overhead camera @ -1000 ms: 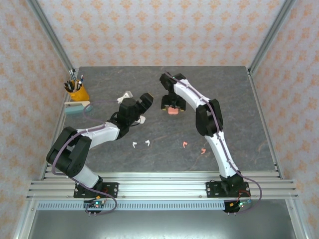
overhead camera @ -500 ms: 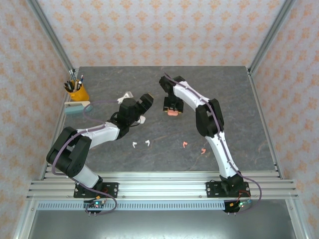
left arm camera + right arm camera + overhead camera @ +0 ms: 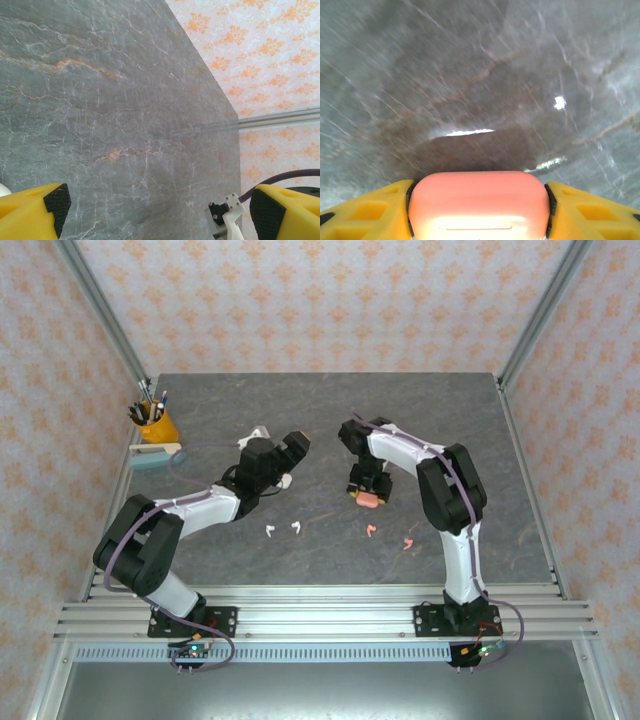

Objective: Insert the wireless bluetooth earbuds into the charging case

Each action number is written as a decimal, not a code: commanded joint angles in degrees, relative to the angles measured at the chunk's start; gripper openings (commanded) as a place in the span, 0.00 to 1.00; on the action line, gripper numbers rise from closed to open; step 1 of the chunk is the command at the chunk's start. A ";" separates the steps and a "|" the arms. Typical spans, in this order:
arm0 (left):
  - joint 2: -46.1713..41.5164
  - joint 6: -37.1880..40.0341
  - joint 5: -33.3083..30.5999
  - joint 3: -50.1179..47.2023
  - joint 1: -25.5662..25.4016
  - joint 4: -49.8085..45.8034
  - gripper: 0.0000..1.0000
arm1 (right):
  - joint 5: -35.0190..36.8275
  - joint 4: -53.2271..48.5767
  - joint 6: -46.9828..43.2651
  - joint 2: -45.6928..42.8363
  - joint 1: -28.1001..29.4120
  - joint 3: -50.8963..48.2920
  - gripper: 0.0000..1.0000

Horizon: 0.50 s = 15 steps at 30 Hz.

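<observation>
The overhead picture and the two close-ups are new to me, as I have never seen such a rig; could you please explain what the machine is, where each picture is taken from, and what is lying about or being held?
These are two robot arms bolted side by side at the near edge of a table. The wide picture comes from a fixed camera above and behind them. Each close-up comes from a camera on one wrist, with that arm's own yellow fingers at the bottom of the picture.

On the grey, stone-patterned table lie two white earbuds and two pink earbuds, all loose. A yellow pen cup stands at the far left.

The left claw is open and holds nothing. The right claw is shut on a salmon-pink charging case, whose lid looks closed.
</observation>
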 commanded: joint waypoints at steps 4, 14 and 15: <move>-1.20 1.18 0.91 0.90 -2.33 -3.48 0.95 | -1.24 2.04 1.81 -0.71 0.57 -1.40 0.73; -2.85 1.11 0.28 -1.03 -3.77 -4.73 0.95 | -2.82 1.23 0.07 -0.46 1.62 -1.19 0.80; -3.11 1.20 0.33 -1.23 -3.82 -4.80 0.95 | -2.78 1.34 -0.36 -0.87 1.71 -1.76 0.81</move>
